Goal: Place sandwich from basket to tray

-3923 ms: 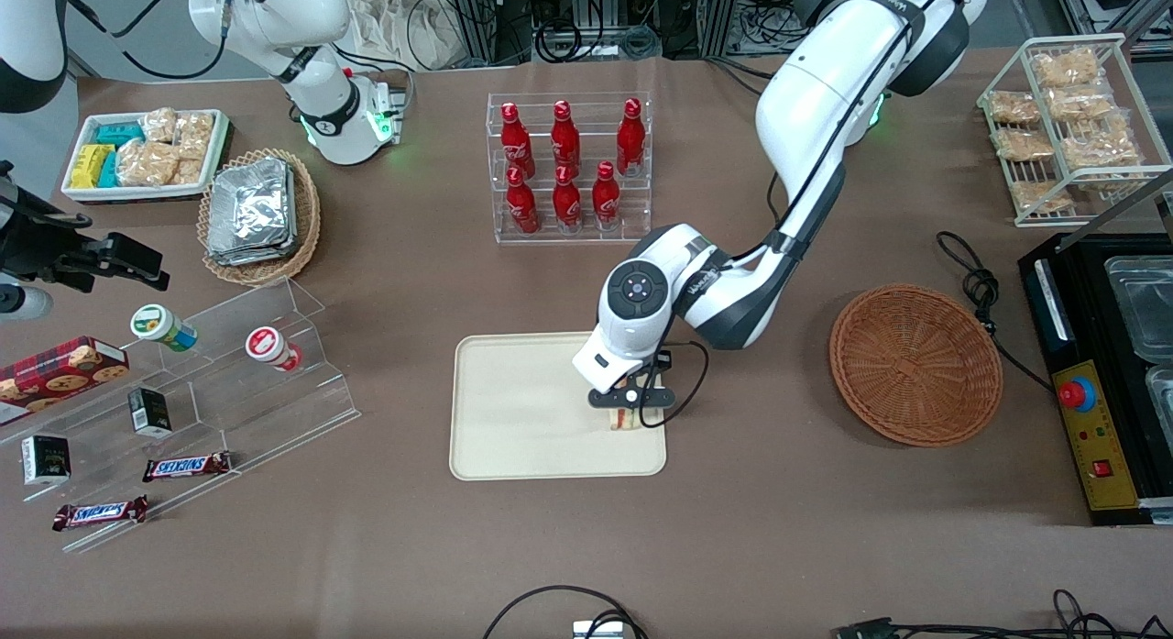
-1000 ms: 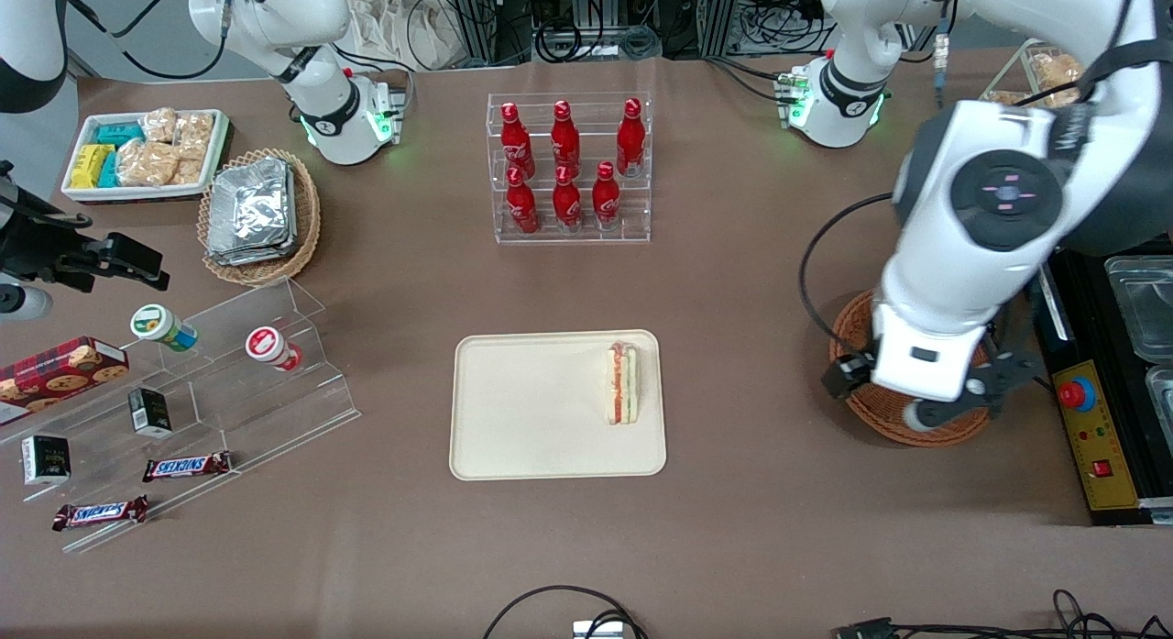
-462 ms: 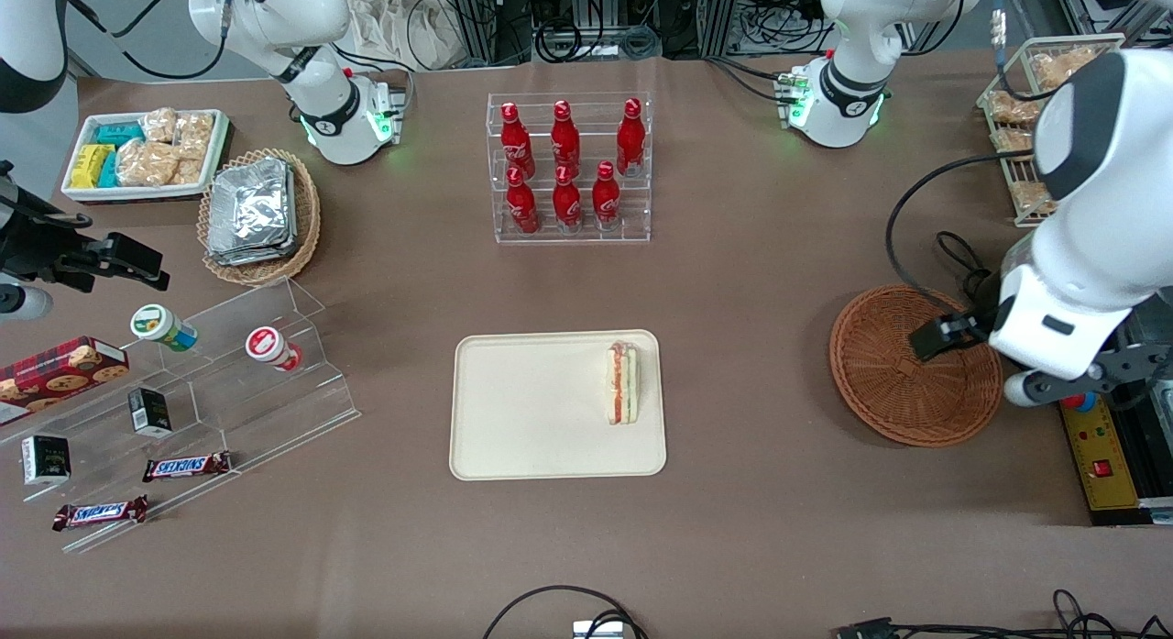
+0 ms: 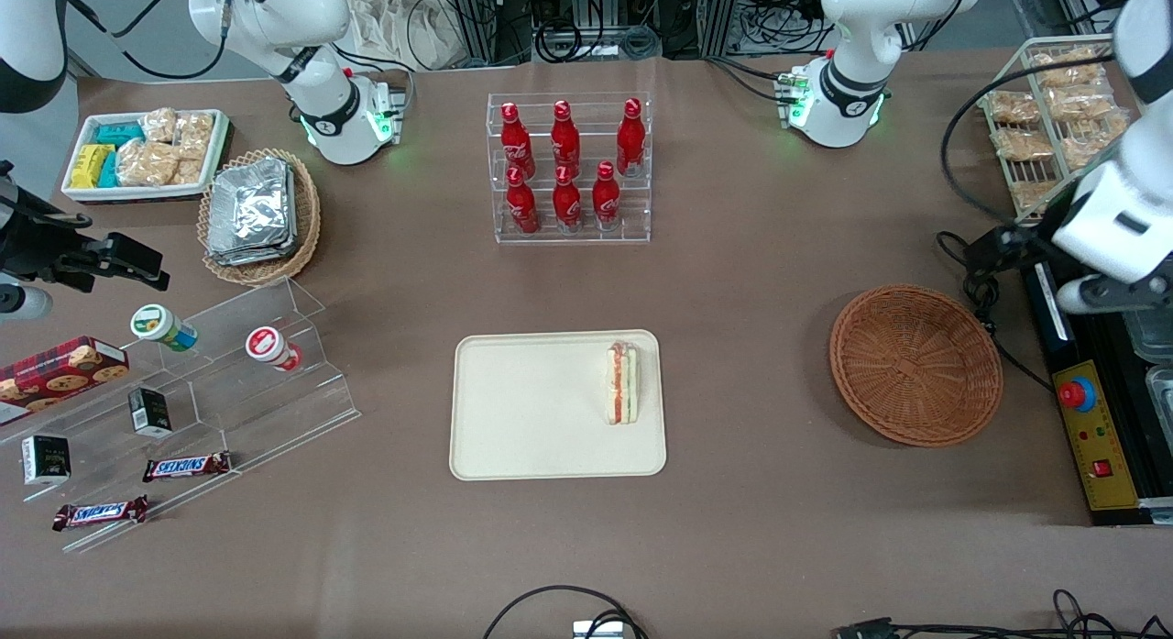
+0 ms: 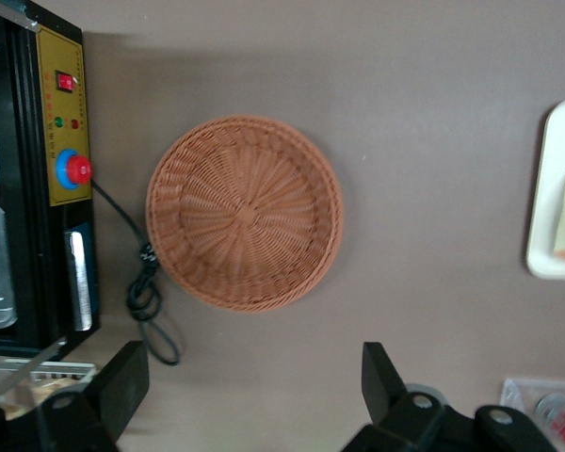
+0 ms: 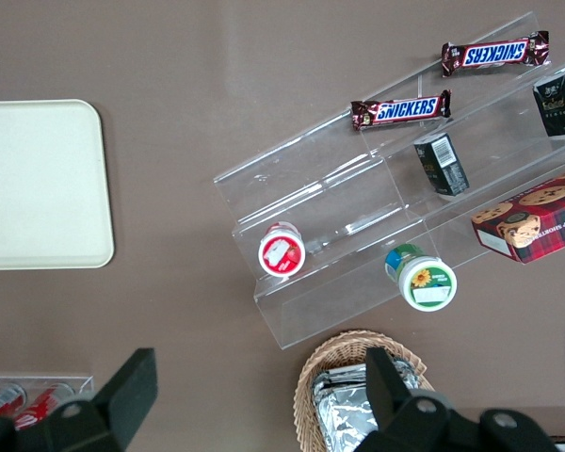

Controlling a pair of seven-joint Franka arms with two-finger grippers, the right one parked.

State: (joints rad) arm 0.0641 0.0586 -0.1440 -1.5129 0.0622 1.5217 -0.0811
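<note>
Triangular clear-wrapped wedge sandwich (image 4: 623,383) lies on cream rectangular tray (image 4: 513,437), long axis front-to-back. Round reddish-brown wicker basket (image 4: 915,364) empty. Pincer (image 5: 254,391) open, empty, above basket, sandwich well apart.

Now released and lying on the tray (image 4: 513,437), toward its 3 o'clock edge: the sandwich (image 4: 623,383). Withdrawn from it, raised high near the basket (image 4: 915,364), fingers spread: the gripper (image 5: 254,386).

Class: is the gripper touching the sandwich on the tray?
Apart. The front view shows the sandwich lying alone on the tray, while the open gripper hangs near the basket.
</note>
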